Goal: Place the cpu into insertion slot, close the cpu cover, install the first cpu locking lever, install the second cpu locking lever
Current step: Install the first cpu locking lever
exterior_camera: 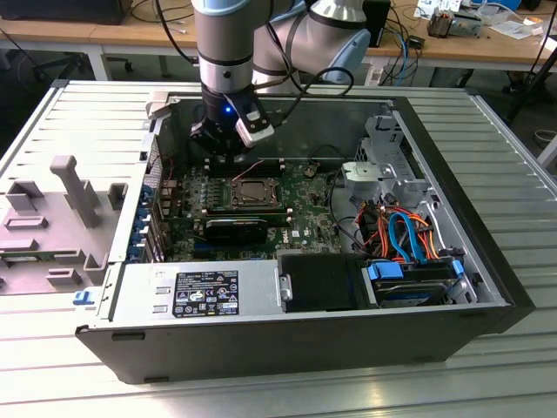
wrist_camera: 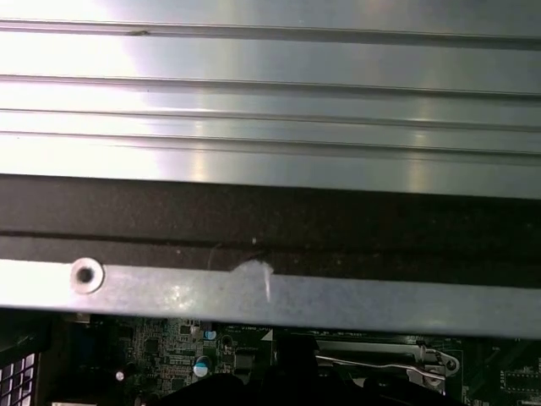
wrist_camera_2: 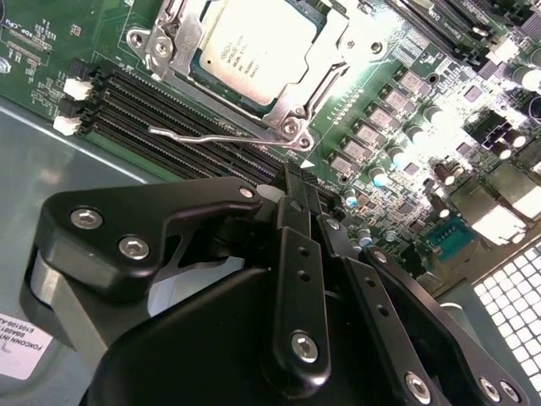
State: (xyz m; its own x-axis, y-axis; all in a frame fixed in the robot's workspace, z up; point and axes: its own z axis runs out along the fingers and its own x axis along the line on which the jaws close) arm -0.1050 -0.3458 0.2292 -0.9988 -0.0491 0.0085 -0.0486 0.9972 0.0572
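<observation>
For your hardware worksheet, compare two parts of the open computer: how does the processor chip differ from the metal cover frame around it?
The chip is a solid, dull grey square with print on top; the cover frame is a thin, shiny plate with a large window.
The chip sits inside that window, while the frame lies over its edges and reaches out to screws.
Both lie flat on the green board.
</observation>
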